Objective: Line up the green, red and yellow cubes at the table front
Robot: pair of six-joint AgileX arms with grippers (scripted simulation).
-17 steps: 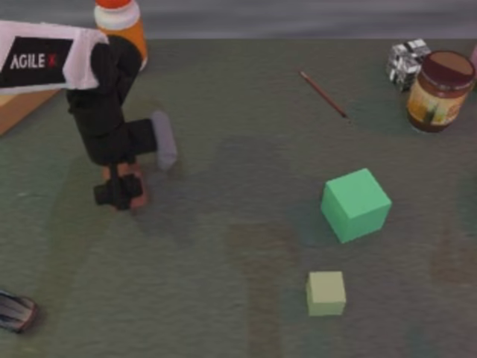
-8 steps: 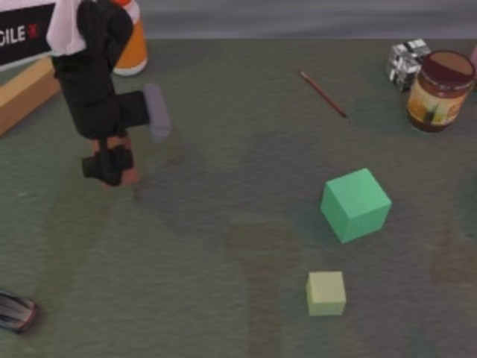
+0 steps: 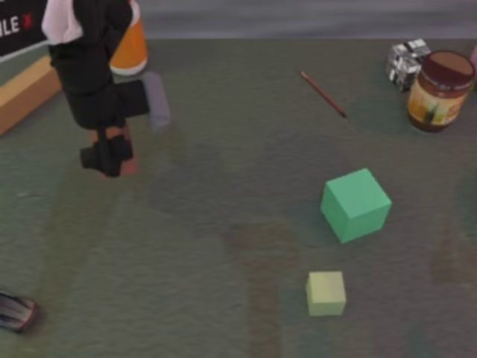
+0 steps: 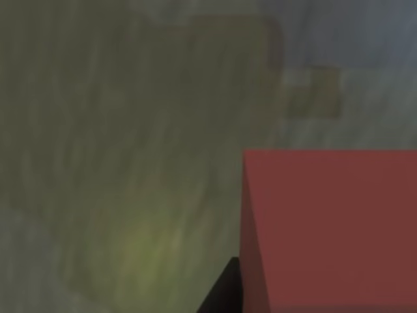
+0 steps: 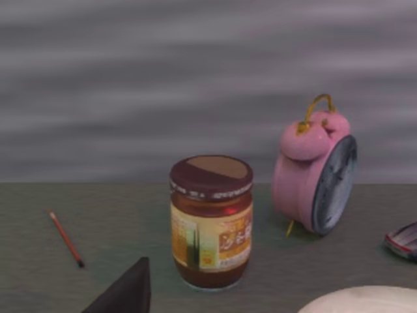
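Note:
My left gripper (image 3: 109,154) hangs over the table's back left, shut on the dull red cube (image 3: 127,166), which peeks out beside the black fingers. In the left wrist view the red cube (image 4: 332,228) fills the corner, with one dark finger (image 4: 225,295) pressed against its side. The mint-green cube (image 3: 355,203) rests right of centre. The small pale yellow cube (image 3: 326,292) lies in front of it, near the table front. My right arm is outside the top view; one of its fingers (image 5: 128,292) shows, with nothing held.
At the back right stand a brown jar (image 3: 440,89), a patterned cube (image 3: 407,63) and a pink alarm clock (image 5: 318,173); a pencil (image 3: 323,94) lies nearby. An orange bottle (image 3: 131,49) and a wooden block (image 3: 27,92) sit behind my left arm. A dark object (image 3: 15,311) lies front left.
My left arm has carried the red cube toward the back left of the table. The green and yellow cubes have not moved.

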